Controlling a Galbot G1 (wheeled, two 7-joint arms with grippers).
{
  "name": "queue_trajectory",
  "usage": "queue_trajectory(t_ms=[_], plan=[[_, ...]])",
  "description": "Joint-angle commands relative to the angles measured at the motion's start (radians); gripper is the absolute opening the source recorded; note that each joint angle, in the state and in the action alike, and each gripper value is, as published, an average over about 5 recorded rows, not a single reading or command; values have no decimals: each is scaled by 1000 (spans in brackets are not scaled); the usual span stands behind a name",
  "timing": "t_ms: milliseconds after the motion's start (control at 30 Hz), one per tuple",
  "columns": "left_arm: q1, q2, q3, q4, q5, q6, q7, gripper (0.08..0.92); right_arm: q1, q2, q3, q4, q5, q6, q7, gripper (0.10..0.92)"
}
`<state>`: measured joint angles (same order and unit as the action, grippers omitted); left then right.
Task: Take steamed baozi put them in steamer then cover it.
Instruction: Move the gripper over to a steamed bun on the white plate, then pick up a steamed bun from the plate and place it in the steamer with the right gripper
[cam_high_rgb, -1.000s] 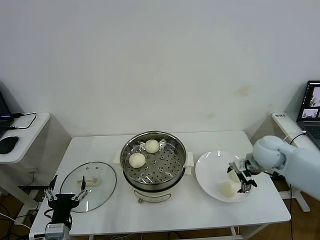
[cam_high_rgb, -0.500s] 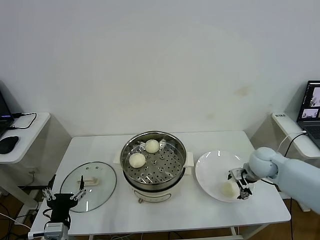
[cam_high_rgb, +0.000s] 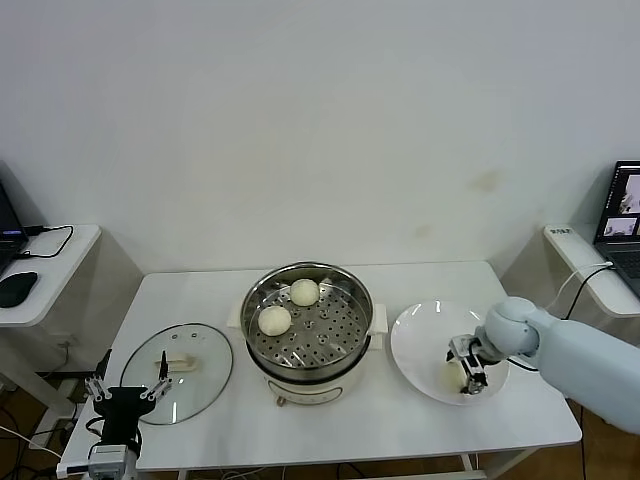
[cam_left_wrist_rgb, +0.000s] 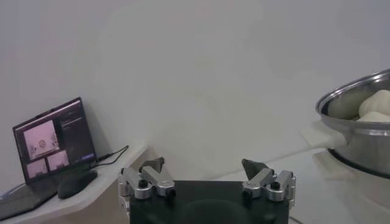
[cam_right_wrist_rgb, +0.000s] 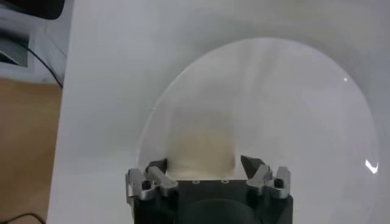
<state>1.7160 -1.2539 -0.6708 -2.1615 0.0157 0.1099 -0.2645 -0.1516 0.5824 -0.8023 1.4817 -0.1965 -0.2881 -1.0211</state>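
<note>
- Right gripper (cam_high_rgb: 468, 372) low over flat white plate (cam_high_rgb: 420, 340), jaws flanking cream-white dough bun (cam_right_wrist_rgb: 201, 149); grip cannot be confirmed.
- Two buns (cam_high_rgb: 274, 319) inside round steel steamer (cam_high_rgb: 352, 330).
- Left gripper (cam_high_rgb: 128, 392) parked, jaws wide, holding nothing.

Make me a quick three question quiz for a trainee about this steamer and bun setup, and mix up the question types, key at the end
1. True or false: the glass lid is sitting on the steamer.
2. How many baozi lie on the steamer's perforated tray?
3. The right gripper is at: A) the white plate, down around a baozi; B) the lid's handle; C) the steamer's side handle.

Key
1. False: the lid lies flat on the table beside the steamer, near the left gripper.
2. Two.
3. A. Whether it already grips the bun cannot be told.
</note>
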Motion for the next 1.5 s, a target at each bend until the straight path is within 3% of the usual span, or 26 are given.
queue_trajectory(t_ms=[33, 200, 500, 867, 1067, 1500], plan=[[0, 0, 0, 0, 0, 0, -1, 823, 3, 3, 11, -7, 8, -8, -8, 624], [0, 1, -1, -2, 0, 0, 0, 823, 86, -19, 3, 21, 50, -12, -23, 591], [-3, 8, 0, -10, -3, 0, 0, 823, 348, -14, 2, 9, 180, -26, -48, 602], [1, 17, -8, -23, -11, 0, 0, 823, 713, 196, -180, -7, 354, -24, -30, 609], [1, 11, -13, -25, -14, -1, -2, 823, 762, 319, -278, 37, 422, 23, 12, 611], [2, -3, -34, -30, -14, 0, -2, 823, 671, 505, -474, 77, 331, 288, 36, 611]])
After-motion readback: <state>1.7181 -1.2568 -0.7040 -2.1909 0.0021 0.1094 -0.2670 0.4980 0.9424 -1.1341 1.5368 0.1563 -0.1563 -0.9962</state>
